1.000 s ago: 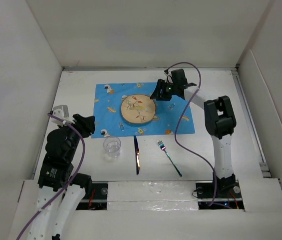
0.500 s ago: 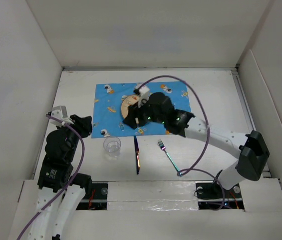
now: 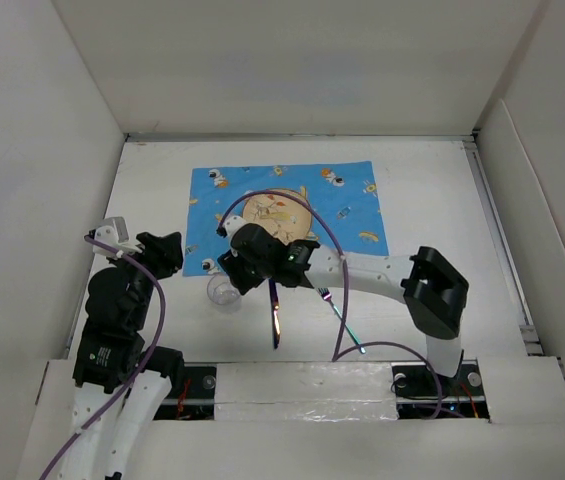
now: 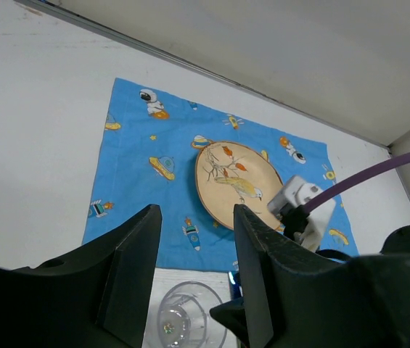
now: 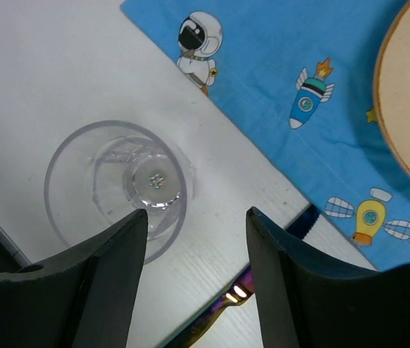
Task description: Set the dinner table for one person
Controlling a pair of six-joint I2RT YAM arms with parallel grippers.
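Note:
The white dinner table (image 3: 432,190) holds a blue cartoon-print placemat (image 3: 352,200) with a round wooden bird plate (image 3: 280,212) on it. A clear glass (image 3: 222,295), an iridescent knife (image 3: 276,322) and a fork (image 3: 342,315) lie in front of the mat. My right gripper (image 3: 230,264) hovers open and empty over the mat's near edge, between the glass (image 5: 117,188) and the knife (image 5: 219,312). My left gripper (image 3: 165,252) is open and empty, left of the glass. Through its fingers (image 4: 136,261) I see the plate (image 4: 230,181) and the glass (image 4: 190,319).
White walls close in the table on the left, back and right. The right arm and its purple cable (image 3: 262,200) stretch across the near part of the mat, hiding part of the plate. The right wrist's white camera mount (image 4: 302,203) shows near the left gripper.
My right arm has swung from the far right of the plate across it and down to the near left, over the glass and knife. My left gripper has shifted slightly.

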